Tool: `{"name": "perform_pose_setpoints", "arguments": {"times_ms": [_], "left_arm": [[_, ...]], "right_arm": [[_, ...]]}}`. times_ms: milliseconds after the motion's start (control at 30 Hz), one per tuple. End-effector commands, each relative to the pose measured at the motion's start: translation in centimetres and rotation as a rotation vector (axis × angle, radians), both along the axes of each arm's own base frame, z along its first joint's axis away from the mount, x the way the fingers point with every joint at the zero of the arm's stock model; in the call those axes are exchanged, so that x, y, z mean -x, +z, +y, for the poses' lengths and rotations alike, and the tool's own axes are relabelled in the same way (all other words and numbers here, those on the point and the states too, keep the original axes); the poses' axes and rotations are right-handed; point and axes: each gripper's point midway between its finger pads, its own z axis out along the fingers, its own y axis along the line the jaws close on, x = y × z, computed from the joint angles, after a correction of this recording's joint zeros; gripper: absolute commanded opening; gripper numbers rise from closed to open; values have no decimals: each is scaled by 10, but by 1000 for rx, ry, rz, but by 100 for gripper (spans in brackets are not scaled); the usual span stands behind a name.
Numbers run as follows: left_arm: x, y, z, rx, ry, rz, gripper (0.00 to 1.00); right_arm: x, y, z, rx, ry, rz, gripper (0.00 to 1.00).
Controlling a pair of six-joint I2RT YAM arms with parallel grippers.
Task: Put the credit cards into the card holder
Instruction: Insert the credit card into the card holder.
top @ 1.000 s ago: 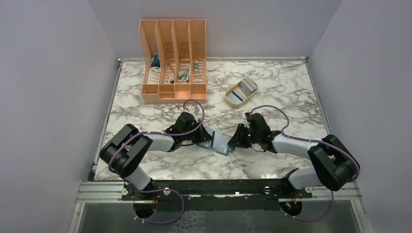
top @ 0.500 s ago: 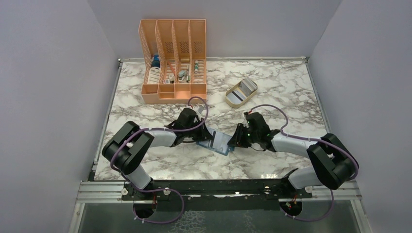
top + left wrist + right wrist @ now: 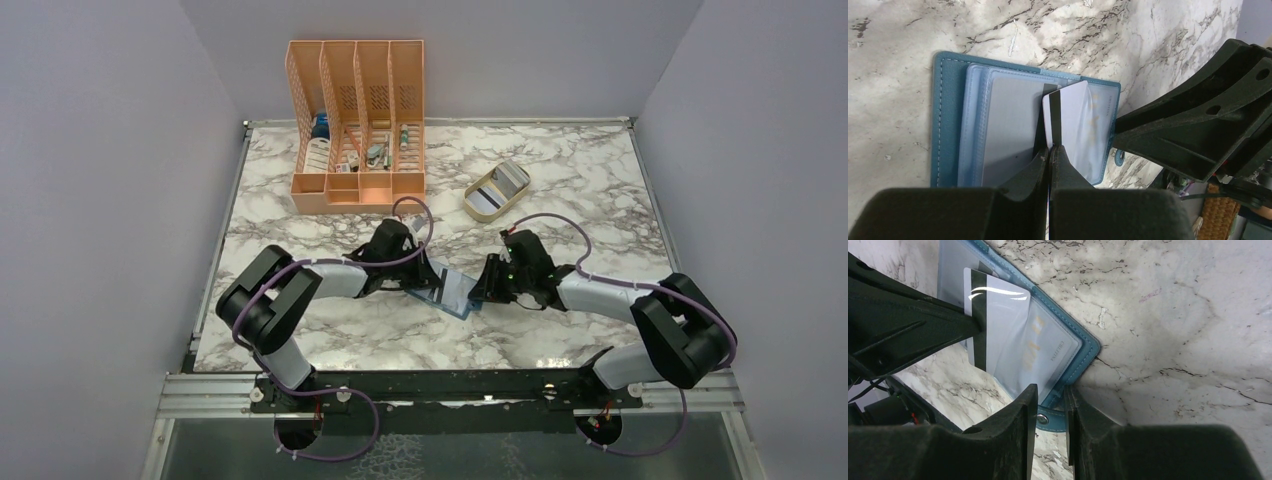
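Observation:
The teal card holder [image 3: 455,293] lies open on the marble between both arms. My left gripper [image 3: 1050,150] is shut on a pale credit card with a dark stripe [image 3: 1073,120], whose far end lies over the holder's right-hand slot. A grey card [image 3: 1008,125] sits in the left-hand slot. The holder's teal cover [image 3: 945,105] shows at the left in the left wrist view. My right gripper [image 3: 1050,410] is closed down on the holder's edge and its strap with the pale stud [image 3: 1043,418]. The striped card also shows in the right wrist view [image 3: 998,325].
A beige oval tray [image 3: 480,207] at the back right holds more cards [image 3: 510,177]. An orange slotted file rack [image 3: 357,190] with small items stands at the back left. Both arms meet at the holder, fingers a little apart.
My left gripper has moved a little right and away from the base with the striped card, further over the holder. The right gripper has stayed at the holder's edge.

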Motion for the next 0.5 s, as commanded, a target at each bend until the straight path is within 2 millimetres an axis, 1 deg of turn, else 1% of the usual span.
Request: {"name": "perform_pose_setpoints", "arguments": {"times_ms": [0, 167, 300, 367, 467], "left_arm": [[26, -28, 12, -132, -84, 87, 0], [27, -27, 24, -199, -96, 90, 0], [27, -28, 29, -238, -90, 124, 0], [28, -27, 30, -239, -86, 146, 0], [30, -22, 31, -234, -72, 154, 0]], "right_arm": [[-15, -4, -8, 85, -26, -57, 26], [-16, -3, -13, 106, -41, -75, 26], [-14, -7, -15, 119, -32, -62, 25], [-14, -8, -15, 120, -32, -60, 25], [-17, -3, -13, 114, -29, -75, 25]]}}
